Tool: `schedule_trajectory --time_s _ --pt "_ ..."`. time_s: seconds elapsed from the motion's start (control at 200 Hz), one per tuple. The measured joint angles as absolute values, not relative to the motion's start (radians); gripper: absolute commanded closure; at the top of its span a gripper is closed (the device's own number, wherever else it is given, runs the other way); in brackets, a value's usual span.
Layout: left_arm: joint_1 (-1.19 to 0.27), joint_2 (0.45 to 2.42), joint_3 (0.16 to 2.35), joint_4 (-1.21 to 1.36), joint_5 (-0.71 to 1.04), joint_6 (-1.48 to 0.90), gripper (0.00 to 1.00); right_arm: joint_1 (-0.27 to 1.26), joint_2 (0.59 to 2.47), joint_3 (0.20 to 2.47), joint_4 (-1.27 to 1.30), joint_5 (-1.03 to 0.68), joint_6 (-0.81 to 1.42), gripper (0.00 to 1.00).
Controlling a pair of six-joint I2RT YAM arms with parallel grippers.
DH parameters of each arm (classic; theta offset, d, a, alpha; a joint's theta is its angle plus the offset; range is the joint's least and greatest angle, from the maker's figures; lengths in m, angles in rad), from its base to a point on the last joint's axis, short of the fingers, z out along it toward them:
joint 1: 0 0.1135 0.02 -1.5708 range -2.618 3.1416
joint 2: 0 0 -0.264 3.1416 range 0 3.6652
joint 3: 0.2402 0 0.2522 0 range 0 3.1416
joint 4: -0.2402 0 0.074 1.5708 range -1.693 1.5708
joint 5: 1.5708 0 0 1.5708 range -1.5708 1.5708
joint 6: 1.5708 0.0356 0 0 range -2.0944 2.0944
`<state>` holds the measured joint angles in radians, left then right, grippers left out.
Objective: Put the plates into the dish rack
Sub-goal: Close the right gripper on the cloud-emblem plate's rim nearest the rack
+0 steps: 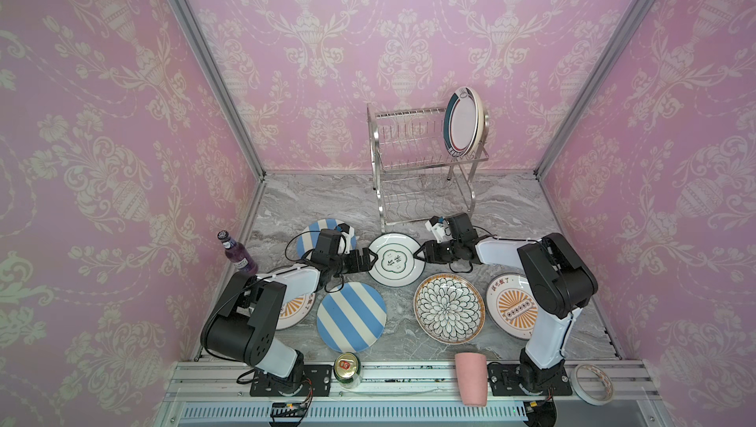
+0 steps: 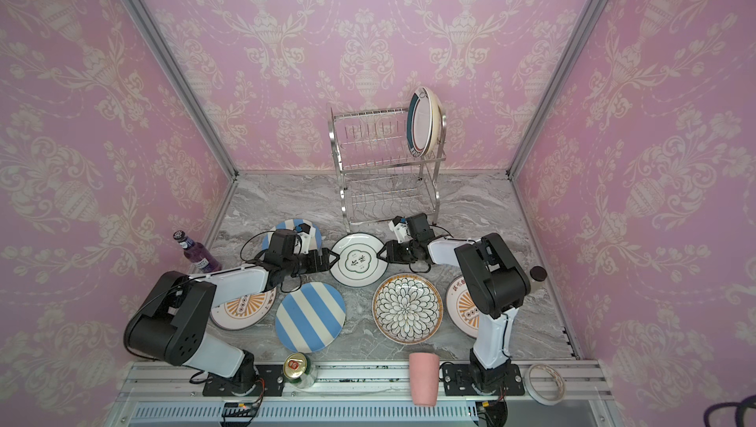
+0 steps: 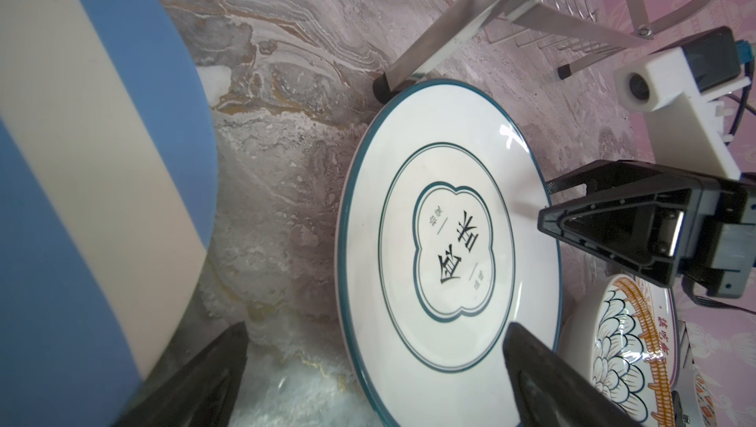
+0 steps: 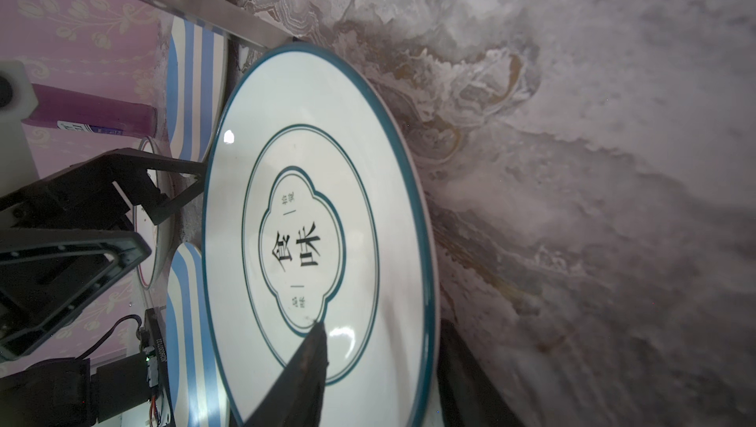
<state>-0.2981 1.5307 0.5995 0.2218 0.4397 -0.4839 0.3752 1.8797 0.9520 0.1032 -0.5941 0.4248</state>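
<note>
Pink cup [image 1: 471, 380] nearest; beyond, cloud-outline plate [image 1: 394, 259] lies face up on the bench [image 1: 327, 200], left jaws released beside it, right jaws astride its rim, grip unclear.

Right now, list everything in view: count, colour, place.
dish rack: one, steel, back of table.
racked plates: two, teal-rimmed and cream, upright on rack's top tier.
striped plates: two, blue-white, table left.
sunburst plates: two, orange, front left and far right.
petal plate: one, black-white, front right.
cloud-outline plate: one, white, centre.
bottle: one, purple, left edge.
can: one, green, front edge.
cup: one, pink, front edge.
tape roll: one, white, front right corner.
left tool: one, black, open at cloud-outline plate's left rim.
right tool: one, black, jaws astride its right rim.
</note>
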Motion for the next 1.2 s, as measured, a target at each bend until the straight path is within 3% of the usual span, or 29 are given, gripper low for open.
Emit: schedule_trajectory --time_s 0.59,0.916,1.201 --pt "-0.312 1.551 0.599 0.265 0.447 -0.482 0.01 0.387 1.901 0.952 0.121 -0.586 0.477 0.85" --pt "-0.312 1.406 0.645 0.165 0.412 -0.427 0.01 0.400 1.901 0.976 0.138 -0.595 0.537 0.97" --pt "-0.312 1.262 0.656 0.035 0.296 -0.383 0.01 0.441 1.879 1.018 0.077 -0.549 0.542 1.00"
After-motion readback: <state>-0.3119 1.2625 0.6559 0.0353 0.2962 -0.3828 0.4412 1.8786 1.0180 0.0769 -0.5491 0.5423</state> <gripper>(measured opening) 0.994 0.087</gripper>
